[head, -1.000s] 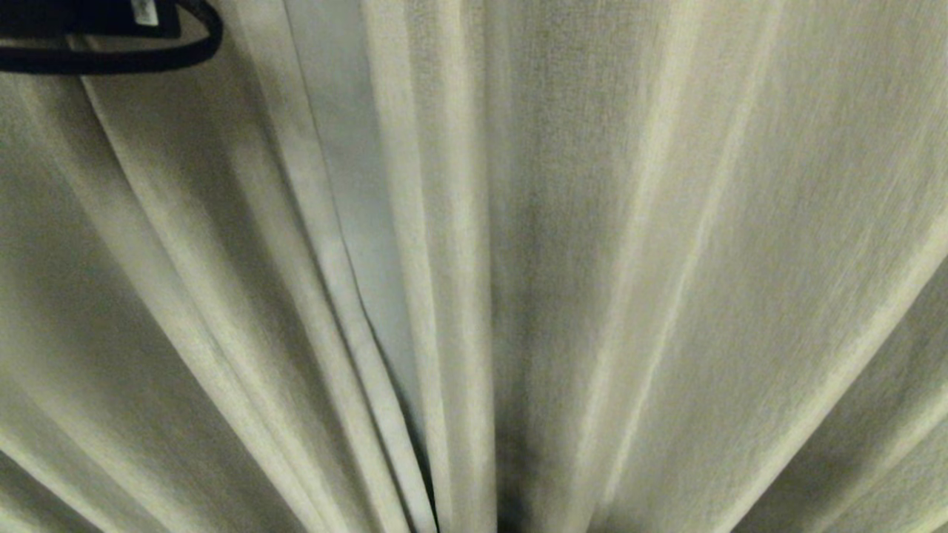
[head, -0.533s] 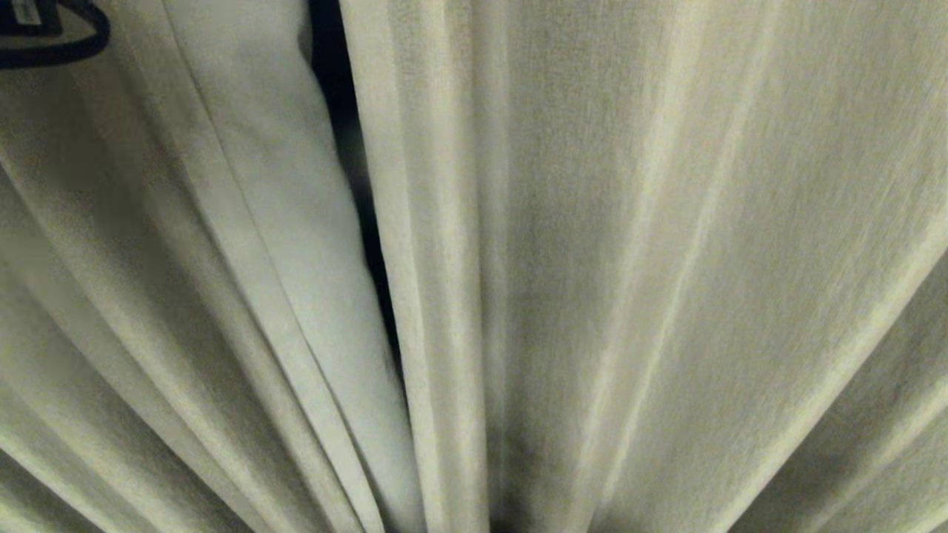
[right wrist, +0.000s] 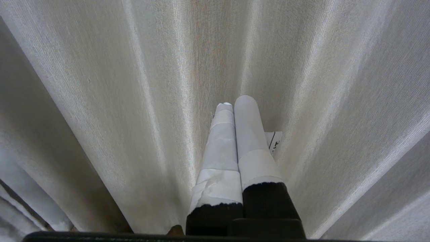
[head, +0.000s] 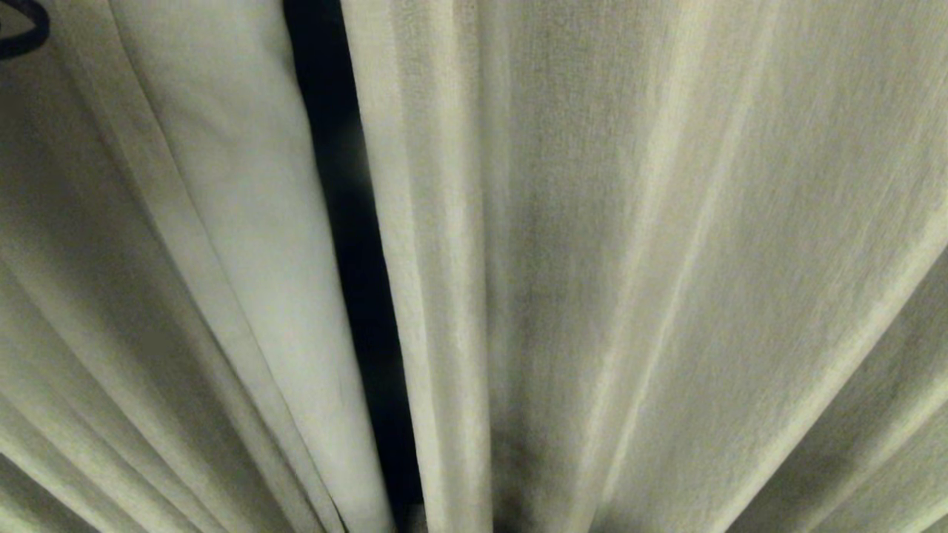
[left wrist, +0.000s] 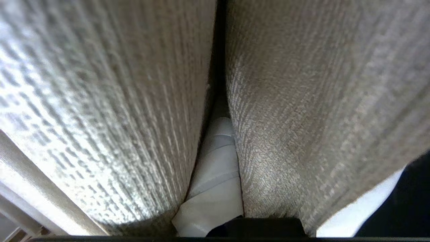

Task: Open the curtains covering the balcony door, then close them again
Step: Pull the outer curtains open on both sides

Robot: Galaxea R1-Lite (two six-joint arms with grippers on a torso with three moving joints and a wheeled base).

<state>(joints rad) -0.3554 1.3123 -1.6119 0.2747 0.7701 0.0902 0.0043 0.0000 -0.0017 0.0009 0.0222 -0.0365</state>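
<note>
At the curtain seam, left of centre in the head view: a dark slit (head: 348, 244) now runs top to bottom between the two panels; a second ago the hemmed edges met with only pale sheer showing.
curtains: cream folds (head: 666, 259) fill the whole head view; left panel (head: 222, 222) has slid away from the right one, which hangs as before.
balcony door: probably the dark behind the slit; glass, frame and handle can't be made out.
left end effector: (left wrist: 215, 174) fingers together, clamped on curtain fabric, coarse weave bulging on both sides of the taped tips in the left wrist view; only a black loop of the arm (head: 18, 37) is left at the head view's top left corner, further out than half a second ago.
right end effector: (right wrist: 235, 141) fingers pressed together, nothing held, parked just before the folds.
meaning: opening has begun, gap narrow; most of the pull remains, closing not yet started.
</note>
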